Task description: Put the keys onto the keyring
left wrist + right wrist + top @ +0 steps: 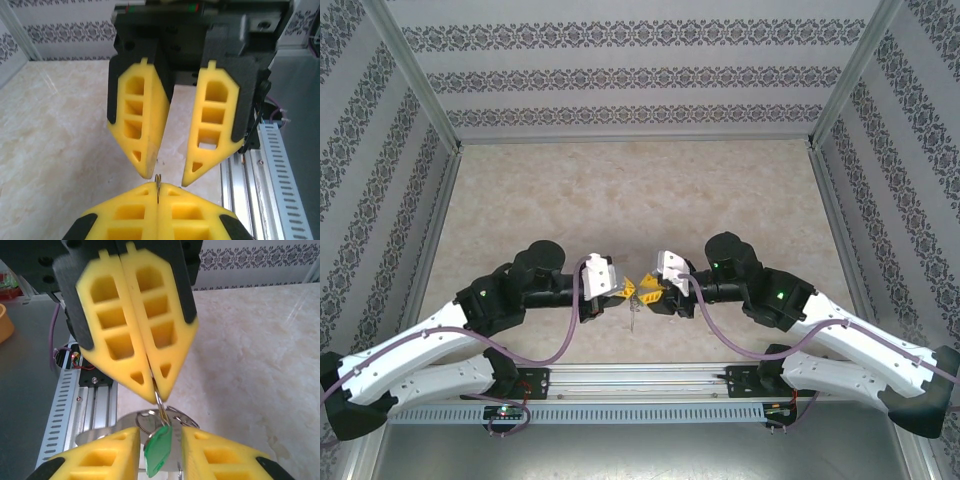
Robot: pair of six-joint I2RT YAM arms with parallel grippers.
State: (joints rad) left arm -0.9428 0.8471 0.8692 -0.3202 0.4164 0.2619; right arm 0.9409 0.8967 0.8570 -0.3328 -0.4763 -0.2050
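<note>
While the left gripper (154, 390) is clamped tight on the keyring (161, 415), green key (158, 450) hangs just beyond its tips, between the right gripper's (168, 176) spread fingers, gap visible either side. Key blade cut off at frame edge; can't tell if it's threaded on the ring.

Green-headed key (158, 450) hangs below grey keyring (161, 410), apparently threaded on; both airborne.
</note>
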